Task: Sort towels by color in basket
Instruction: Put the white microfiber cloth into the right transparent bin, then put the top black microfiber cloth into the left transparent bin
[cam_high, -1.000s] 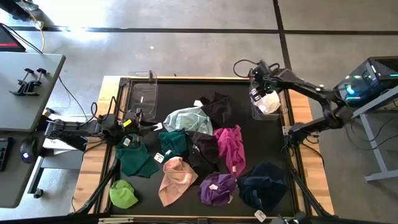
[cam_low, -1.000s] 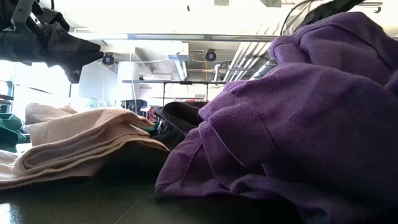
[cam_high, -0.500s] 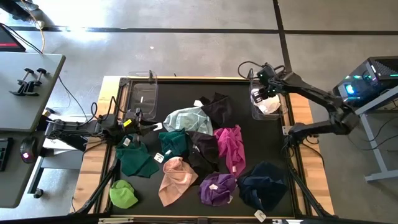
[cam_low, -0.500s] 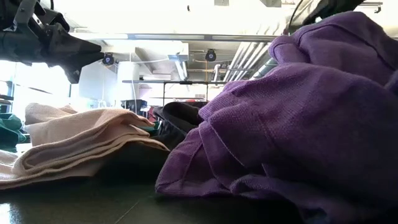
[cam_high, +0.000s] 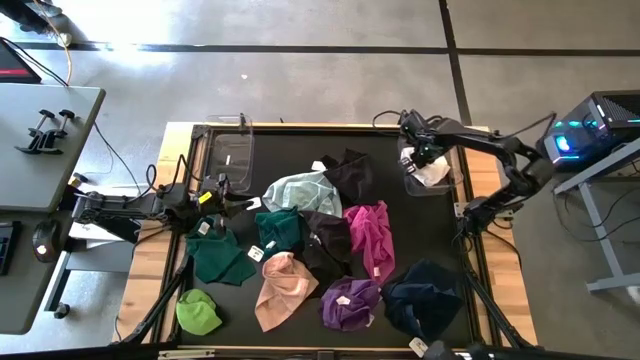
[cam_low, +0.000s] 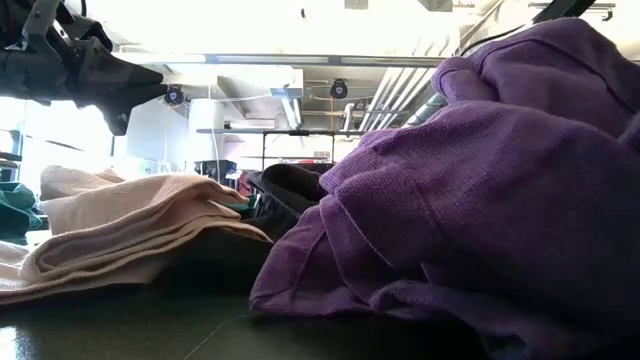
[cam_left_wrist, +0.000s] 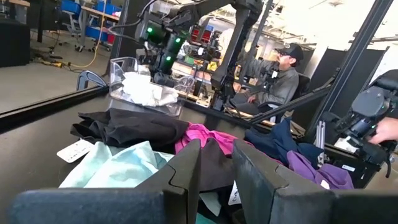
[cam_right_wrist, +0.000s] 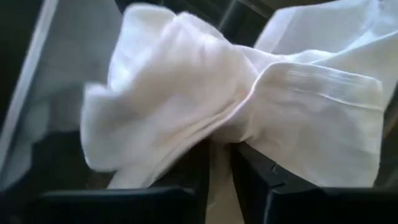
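Several towels lie in a loose pile on the black table: pale mint (cam_high: 300, 190), black (cam_high: 350, 172), dark green (cam_high: 220, 255), magenta (cam_high: 370, 235), peach-pink (cam_high: 283, 288), purple (cam_high: 350, 302), navy (cam_high: 425, 298) and lime (cam_high: 198, 312). A white towel (cam_high: 435, 170) sits in the clear basket (cam_high: 452, 185) at the right edge. My right gripper (cam_high: 420, 152) points down into that basket, shut on the white towel (cam_right_wrist: 186, 93). My left gripper (cam_high: 230, 202) waits level at the table's left side, its fingers (cam_left_wrist: 186, 171) a narrow gap apart with nothing between them. My right gripper pinches a gathered fold of the white towel (cam_right_wrist: 219, 134) between its two fingers, coming from above and pointing steeply down. The cloth bunches toward the fingers and spreads out to both sides. The rest of the towel lies in the basket.
A second clear basket (cam_high: 230, 155) stands at the far left of the table. A person (cam_left_wrist: 280, 74) sits beyond the table's right side. The purple towel (cam_low: 480, 200) and peach-pink towel (cam_low: 120, 230) lie near the front edge. A desk (cam_high: 40, 140) stands left of the table.
My right gripper has sunk into the right basket onto the white towel and has tipped more steeply downward. The towels on the table lie as before.
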